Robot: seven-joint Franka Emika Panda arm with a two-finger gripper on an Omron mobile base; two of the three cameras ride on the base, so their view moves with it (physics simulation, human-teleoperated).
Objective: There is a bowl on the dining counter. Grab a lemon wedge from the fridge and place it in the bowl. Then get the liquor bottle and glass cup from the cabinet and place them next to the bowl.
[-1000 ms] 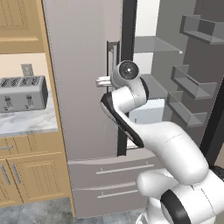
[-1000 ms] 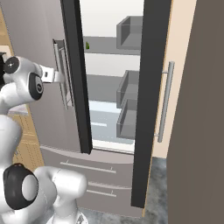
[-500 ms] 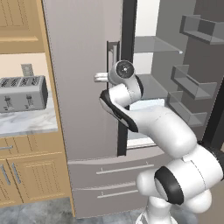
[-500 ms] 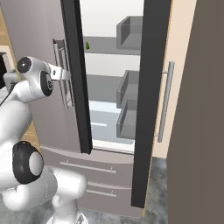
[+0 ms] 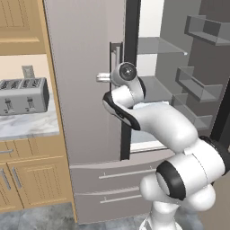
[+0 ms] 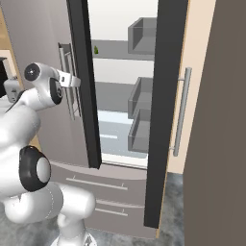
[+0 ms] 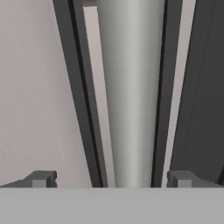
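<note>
Kitchen fridge (image 5: pixel 85 90) stands with its right door swung wide – shelves exposed. Gripper (image 7: pixel 109 179), jaws spread and empty, faces the left door handle (image 7: pixel 98 96). Probable lemon wedge (image 6: pixel 96 49) waits on the upper shelf.

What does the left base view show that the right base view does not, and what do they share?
Left base view: a toaster on the counter and wooden cabinets. Right base view: a small green item on a fridge shelf and the open door's handle. Both: the closed door's handle, door bins and the robot arm.
</note>
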